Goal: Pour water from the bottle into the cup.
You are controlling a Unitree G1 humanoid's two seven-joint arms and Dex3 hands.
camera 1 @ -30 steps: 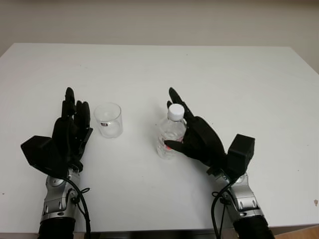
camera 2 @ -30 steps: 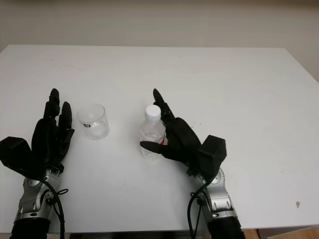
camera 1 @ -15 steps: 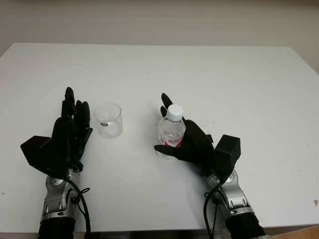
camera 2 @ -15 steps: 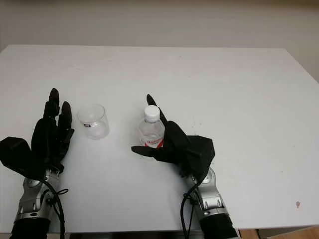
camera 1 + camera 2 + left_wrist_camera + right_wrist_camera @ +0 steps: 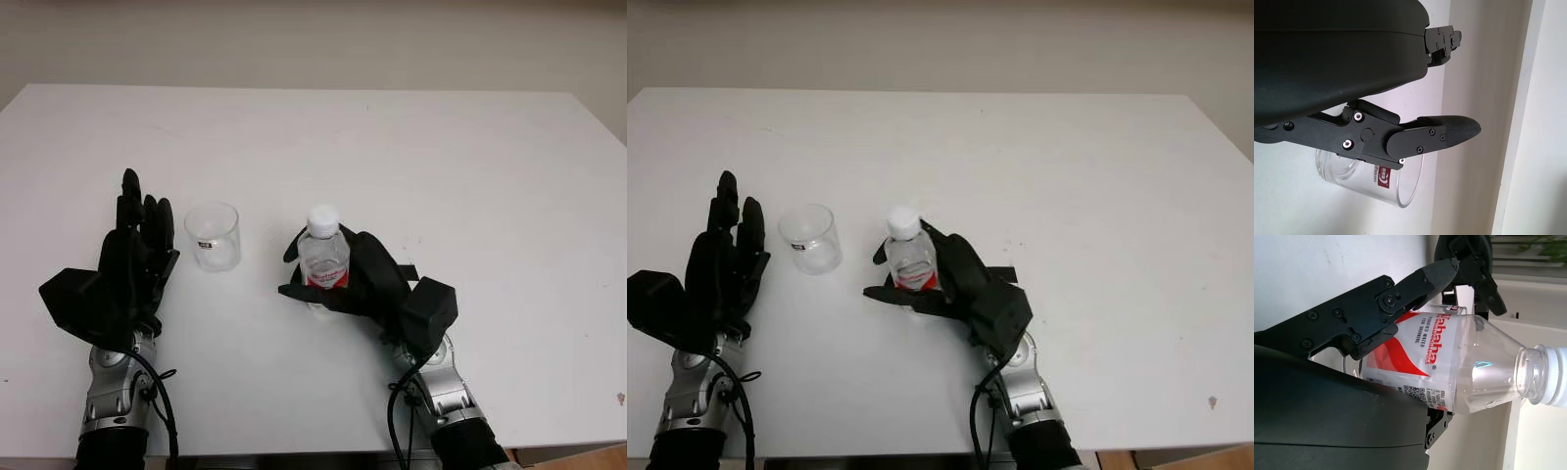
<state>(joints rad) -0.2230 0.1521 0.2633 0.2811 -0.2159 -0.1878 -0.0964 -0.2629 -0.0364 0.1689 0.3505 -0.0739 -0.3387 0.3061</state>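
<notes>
Right hand (image 5: pixel 343 284): black, three-fingered, wrapped around the bottle (image 5: pixel 323 262) at mid-height, one finger crossing the front of the label, the others behind; the palm backs the bottle on its right side. Bottle: clear plastic, white cap (image 5: pixel 322 218) on, red-and-white label (image 5: pixel 1418 357), upright, a little water visible inside in the right wrist view; located near the middle of the bench (image 5: pixel 411 157), toward the front edge; whether its base touches the bench cannot be told, as the hand hides it. Cup (image 5: pixel 213 236): clear, small, upright, with a small red mark on its wall (image 5: pixel 1383 177); stands on the bench just left of the bottle, apart from it, between the two hands. Left hand (image 5: pixel 132 259): black, open, holding nothing, just left of the cup and not touching it, fingers pointing away from the robot; in the left wrist view one finger (image 5: pixel 1430 137) passes in front of the cup. Bench: white, plain surface, reaching back to a pale wall (image 5: pixel 313 39). Forearms: silver-jointed with black cables, entering from the near edge at both sides.
</notes>
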